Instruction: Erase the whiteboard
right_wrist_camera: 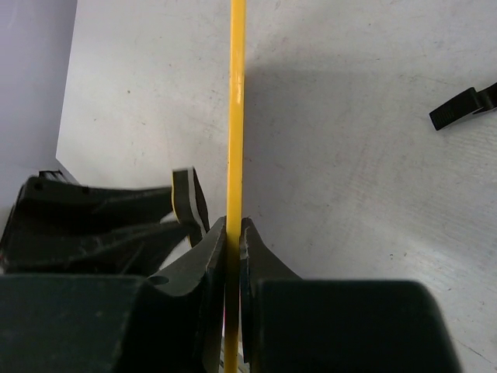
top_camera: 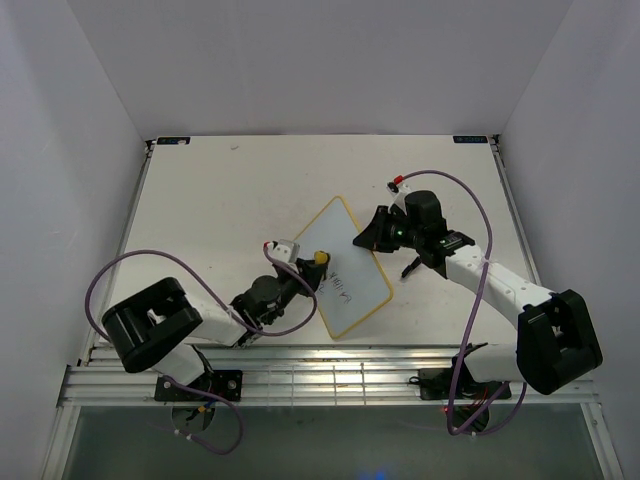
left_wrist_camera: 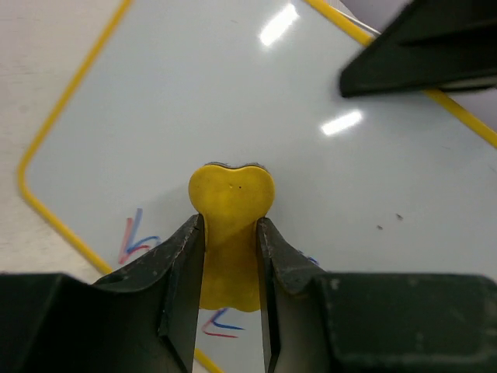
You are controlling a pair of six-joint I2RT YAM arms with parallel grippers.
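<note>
The whiteboard (top_camera: 332, 232), white with a thin yellow frame, is held up cornerwise, tilted above mid-table. Red and blue handwriting (top_camera: 342, 290) stays on its near half; the far half is bare. My left gripper (top_camera: 313, 264) is shut on a yellow eraser block (top_camera: 320, 259) pressed to the board's left part. In the left wrist view the eraser (left_wrist_camera: 231, 198) sits squeezed in that gripper (left_wrist_camera: 231, 223), with marks (left_wrist_camera: 133, 241) beside and under it on the whiteboard (left_wrist_camera: 233, 93). My right gripper (top_camera: 363, 240) is shut on the board's right edge; its wrist view shows the gripper (right_wrist_camera: 233, 227) clamping the yellow frame (right_wrist_camera: 236, 116) edge-on.
A small black piece (top_camera: 408, 266) lies on the table just right of the board, also visible as a black piece (right_wrist_camera: 463, 107) in the right wrist view. White walls enclose the table on three sides. Purple cables loop off both arms.
</note>
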